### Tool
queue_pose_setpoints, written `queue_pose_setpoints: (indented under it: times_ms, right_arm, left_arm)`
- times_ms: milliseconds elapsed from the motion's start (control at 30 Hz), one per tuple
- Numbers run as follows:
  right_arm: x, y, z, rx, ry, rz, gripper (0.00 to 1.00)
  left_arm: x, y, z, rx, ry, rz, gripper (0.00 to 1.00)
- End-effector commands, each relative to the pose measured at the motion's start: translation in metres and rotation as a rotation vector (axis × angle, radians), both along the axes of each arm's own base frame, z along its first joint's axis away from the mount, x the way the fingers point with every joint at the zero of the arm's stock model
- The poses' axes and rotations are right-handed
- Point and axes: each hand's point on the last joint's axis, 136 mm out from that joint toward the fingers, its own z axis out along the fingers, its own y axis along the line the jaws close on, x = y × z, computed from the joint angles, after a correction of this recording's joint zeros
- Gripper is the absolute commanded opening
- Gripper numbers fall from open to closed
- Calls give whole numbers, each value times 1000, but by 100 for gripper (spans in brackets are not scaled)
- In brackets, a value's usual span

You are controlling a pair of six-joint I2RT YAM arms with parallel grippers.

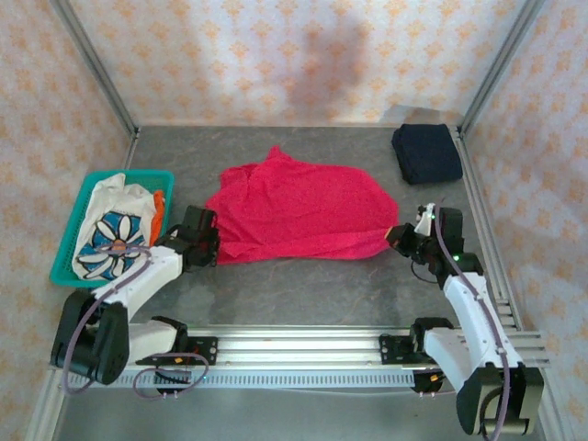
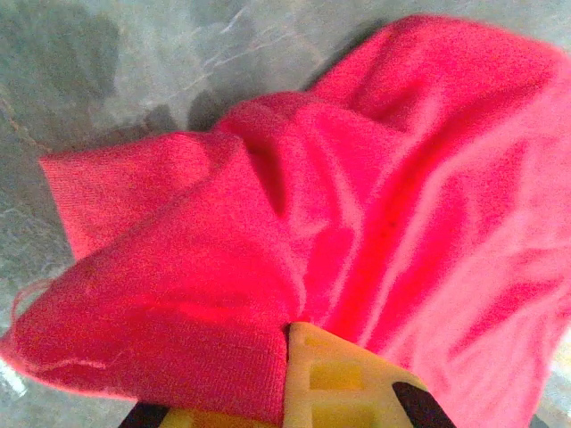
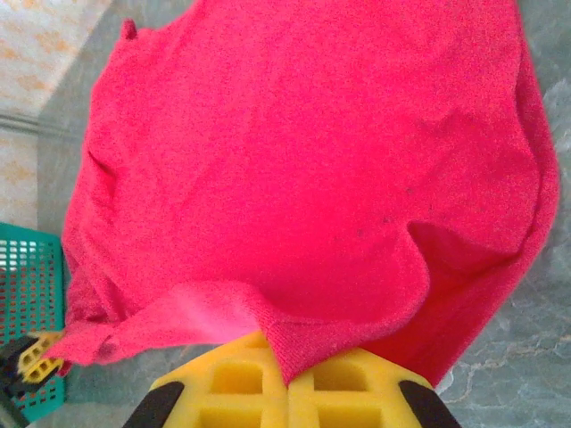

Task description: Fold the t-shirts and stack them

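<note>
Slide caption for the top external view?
Left gripper and right gripper shut on red t-shirt; navy t-shirt folded far right.

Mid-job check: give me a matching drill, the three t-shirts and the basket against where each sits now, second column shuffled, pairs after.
Things:
1. red t-shirt
2. navy t-shirt
3. flower-print t-shirt
4. teal basket

Places:
A. at the left edge of the table
B. folded, at the far right corner
C. spread out mid-table
D. lying in the basket

Pairs: 1-C, 2-B, 3-D, 4-A.
</note>
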Motion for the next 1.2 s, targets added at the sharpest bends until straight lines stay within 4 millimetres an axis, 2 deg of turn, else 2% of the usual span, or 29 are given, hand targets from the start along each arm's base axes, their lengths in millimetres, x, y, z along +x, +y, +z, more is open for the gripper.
queue_pose_setpoints:
  times_ms: [0,67,200,333,433,567,667,767,867,933,967,1000,1067,1167]
  right_arm:
    - [9,-8,53,-27,-162,-51,0]
    - [6,-11,86,-36,-262,-69,0]
    - [-9,-21,152,-96,-439,-112,0]
    - [-28,-25,198,-130,-535,-127,0]
    - [-39,-29,214,-141,-574,-149,0]
    - [-35,-28,212,-131,-558,-150,0]
    - [-14,-29,194,-130,-514,-150,0]
    - [22,-31,175,-144,-476,-152,0]
    - [71,-39,151,-204,-400,-154,0]
    - [110,-42,139,-236,-360,-149,0]
    - [125,-44,141,-243,-353,-151,0]
    - [149,-44,132,-243,-325,-138,0]
    - [185,-44,136,-233,-325,-136,0]
    - [236,-46,165,-203,-392,-146,0]
  left_arm:
    - [-2,21,44,124,-73,-20,0]
    - [-6,27,71,169,-119,-47,0]
    - [-29,52,130,303,-192,-36,0]
    - [-52,66,186,390,-259,-51,0]
    - [-65,73,210,439,-258,-75,0]
    - [-60,69,217,445,-260,-101,0]
    - [-36,67,211,463,-258,-106,0]
    - [2,62,204,504,-253,-123,0]
    - [50,59,200,560,-229,-146,0]
    - [89,57,197,596,-211,-173,0]
    - [106,56,195,599,-197,-182,0]
    - [128,55,193,597,-184,-200,0]
    - [167,51,191,572,-162,-230,0]
    - [223,46,210,547,-203,-248,0]
